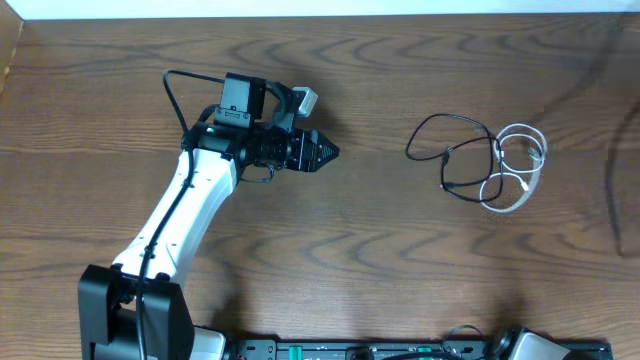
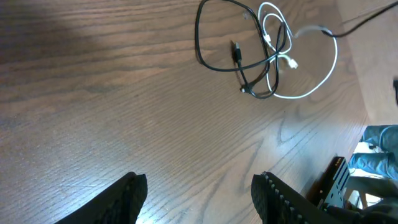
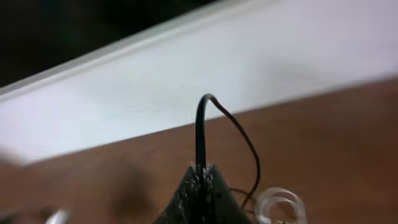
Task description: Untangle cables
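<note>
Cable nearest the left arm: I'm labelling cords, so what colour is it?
Black cable; it shows best in the left wrist view.

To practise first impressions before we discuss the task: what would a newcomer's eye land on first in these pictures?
The tangle first: a black cable and a white cable looped through each other on the right side of the table. Then the left end effector, open, reaching toward them but well short.
</note>
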{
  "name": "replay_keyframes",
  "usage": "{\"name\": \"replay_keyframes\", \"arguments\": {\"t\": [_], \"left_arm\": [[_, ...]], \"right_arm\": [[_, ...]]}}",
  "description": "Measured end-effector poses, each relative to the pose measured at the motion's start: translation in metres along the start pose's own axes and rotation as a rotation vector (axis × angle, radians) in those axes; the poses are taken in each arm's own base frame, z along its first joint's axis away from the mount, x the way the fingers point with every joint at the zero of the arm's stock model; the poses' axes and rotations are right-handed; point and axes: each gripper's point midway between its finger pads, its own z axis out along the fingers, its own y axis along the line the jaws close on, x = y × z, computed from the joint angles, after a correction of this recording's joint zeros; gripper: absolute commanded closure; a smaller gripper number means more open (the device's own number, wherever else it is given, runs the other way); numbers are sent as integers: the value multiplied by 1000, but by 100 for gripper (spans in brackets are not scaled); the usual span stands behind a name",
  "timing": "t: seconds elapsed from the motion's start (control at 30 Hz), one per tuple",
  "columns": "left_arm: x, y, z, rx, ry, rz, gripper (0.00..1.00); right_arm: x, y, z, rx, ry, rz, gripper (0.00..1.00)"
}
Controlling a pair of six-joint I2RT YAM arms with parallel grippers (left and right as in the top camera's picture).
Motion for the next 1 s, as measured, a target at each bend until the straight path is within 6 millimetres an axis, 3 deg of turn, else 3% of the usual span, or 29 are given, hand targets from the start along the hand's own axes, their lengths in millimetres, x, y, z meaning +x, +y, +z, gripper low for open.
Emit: {"name": "replay_keyframes", "arguments": {"t": [0.23,0.43,0.6,0.8,1.0], "left_arm": [[0,0,0,0,0,0,41],[0,0,0,0,0,0,41],[0,0,0,0,0,0,41],[0,0,0,0,0,0,41],[0,0,0,0,0,5,41]], "right_arm": [[19,85,9,-333,74,-110,99],[33,149,0,-575,103,-199,99],[50,185,-10,-711,145,-241,99],[55,178,-2,-636,161,-243,99],[61,150,17,-454,188,-229,99]]}}
